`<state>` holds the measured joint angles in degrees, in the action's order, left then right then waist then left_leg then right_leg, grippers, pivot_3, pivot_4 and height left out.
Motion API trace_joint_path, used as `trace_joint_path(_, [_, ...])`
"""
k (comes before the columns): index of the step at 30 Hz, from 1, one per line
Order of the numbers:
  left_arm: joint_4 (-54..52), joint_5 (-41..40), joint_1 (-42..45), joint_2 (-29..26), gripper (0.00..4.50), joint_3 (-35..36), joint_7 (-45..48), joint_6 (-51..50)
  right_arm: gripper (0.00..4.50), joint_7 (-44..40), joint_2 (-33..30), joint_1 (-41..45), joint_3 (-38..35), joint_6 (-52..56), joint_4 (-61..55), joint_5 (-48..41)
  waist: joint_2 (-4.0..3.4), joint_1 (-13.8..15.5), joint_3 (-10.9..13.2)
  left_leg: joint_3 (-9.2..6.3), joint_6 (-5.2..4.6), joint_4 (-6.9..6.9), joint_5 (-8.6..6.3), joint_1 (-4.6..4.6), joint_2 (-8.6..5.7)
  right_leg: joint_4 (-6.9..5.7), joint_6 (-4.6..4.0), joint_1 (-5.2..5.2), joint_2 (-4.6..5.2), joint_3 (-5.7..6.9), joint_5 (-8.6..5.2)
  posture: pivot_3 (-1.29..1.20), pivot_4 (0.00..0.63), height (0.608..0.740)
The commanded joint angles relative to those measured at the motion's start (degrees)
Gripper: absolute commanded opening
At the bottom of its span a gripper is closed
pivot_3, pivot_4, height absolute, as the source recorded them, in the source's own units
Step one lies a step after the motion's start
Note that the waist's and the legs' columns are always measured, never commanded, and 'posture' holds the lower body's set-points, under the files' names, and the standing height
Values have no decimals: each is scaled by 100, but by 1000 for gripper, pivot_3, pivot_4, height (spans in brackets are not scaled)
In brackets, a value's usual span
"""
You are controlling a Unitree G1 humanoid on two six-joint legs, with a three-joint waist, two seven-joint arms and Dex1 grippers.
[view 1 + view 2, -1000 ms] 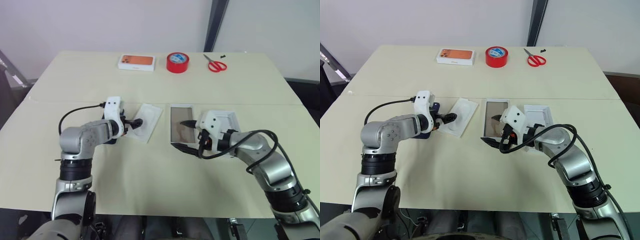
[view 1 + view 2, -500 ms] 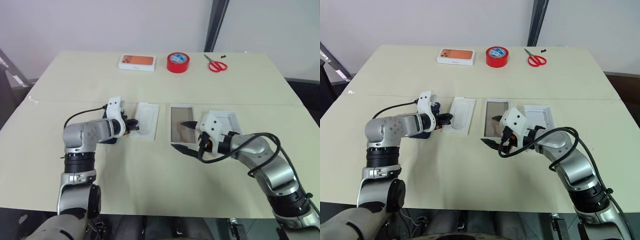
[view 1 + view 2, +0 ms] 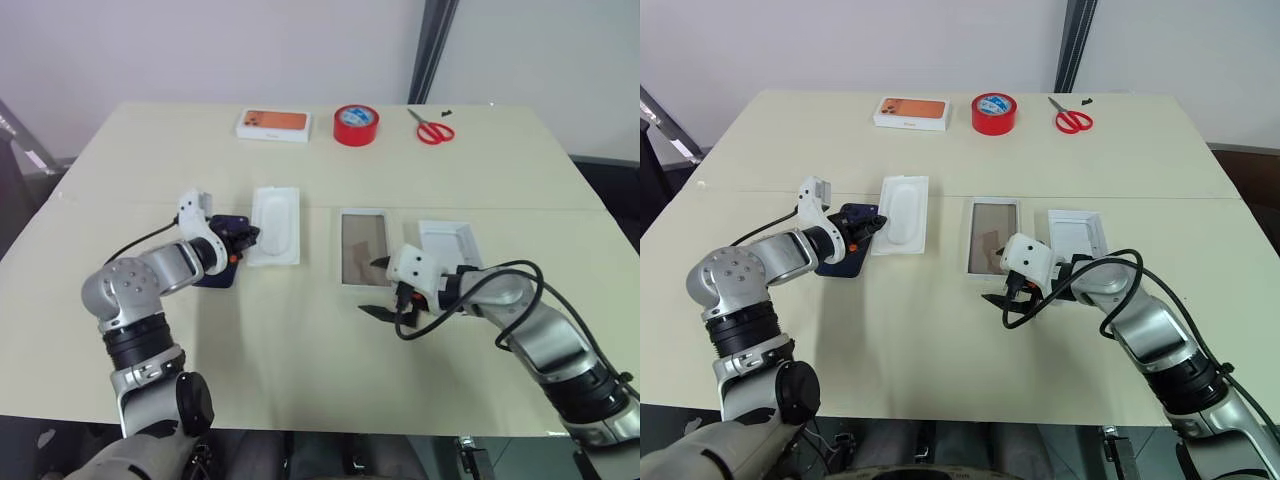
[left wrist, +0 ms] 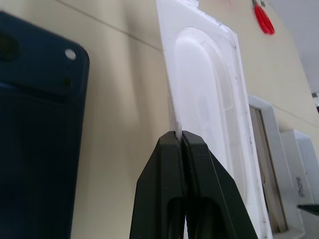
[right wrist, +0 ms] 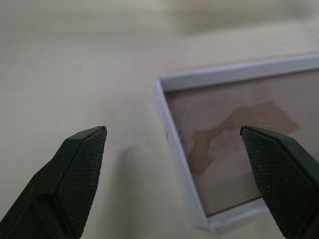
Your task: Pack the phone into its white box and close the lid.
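The phone [image 3: 213, 272] lies dark navy on the table at the left, partly under my left gripper [image 3: 243, 237]. That gripper is shut on the near left edge of a white moulded insert [image 3: 274, 224]; a thin white sliver sits between its fingertips [image 4: 177, 142]. The phone [image 4: 35, 149] lies beside the insert [image 4: 209, 99]. The white box [image 3: 363, 248] lies open at the centre, its inside brownish. My right gripper [image 3: 377, 287] stands open over the box's near end, one finger on each side of the near edge.
A white lid-like piece [image 3: 447, 243] lies right of the white box, behind my right wrist. Along the far edge stand a white box with an orange picture [image 3: 273, 123], a red tape roll [image 3: 355, 124] and red scissors [image 3: 432, 129].
The insert shifted left and turned straight, and my left gripper shut on its edge. My right gripper sank toward the box's near end, still open.
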<state>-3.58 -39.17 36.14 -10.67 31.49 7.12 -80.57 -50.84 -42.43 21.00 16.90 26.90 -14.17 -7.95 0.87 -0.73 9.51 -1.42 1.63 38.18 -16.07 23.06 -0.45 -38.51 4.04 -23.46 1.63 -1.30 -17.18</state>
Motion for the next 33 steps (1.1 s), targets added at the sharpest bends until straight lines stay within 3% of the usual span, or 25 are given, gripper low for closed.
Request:
trace_joint_path(1, [-281, -96, -8, -10, 0, -20, -38, 15, 3693, -163, 55, 143, 103, -303, 203, 175, 0, 2, 0, 0, 0, 0, 0, 0, 0, 0, 0, 0, -1, 0, 0, 0, 150, 740])
trace_joint_path(8, [-309, -158, 22, -60, 0, 216, -111, 80, 127, -498, 42, 100, 157, -502, -52, 232, 0, 1, 0, 0, 3, 0, 2, 0, 0, 0, 0, 0, 0, 0, 0, 0, 150, 740])
trace_joint_path(16, [-443, -243, 38, -201, 0, 545, -146, -52, 54, -350, 384, 116, 524, -174, -846, 387, 0, -5, 0, -3, 8, 0, 4, 0, 0, -1, 0, -1, 0, 1, 0, 0, 150, 740])
trace_joint_path(22, [-476, -288, 3, -247, 0, 693, -184, -201, 54, 143, 957, 458, 964, -415, -288, 1098, 1, 2, 0, -4, 16, 0, 8, -1, -1, -2, 0, -1, 2, 1, 0, 0, 150, 740])
trace_joint_path(33, [-602, -378, -46, -205, 0, 654, -185, -381, 54, -105, 1311, 778, 1342, -1073, 278, 1456, 2, -6, -1, -5, 24, 0, 13, 0, -2, -3, 0, -3, 1, 3, 0, 0, 150, 740])
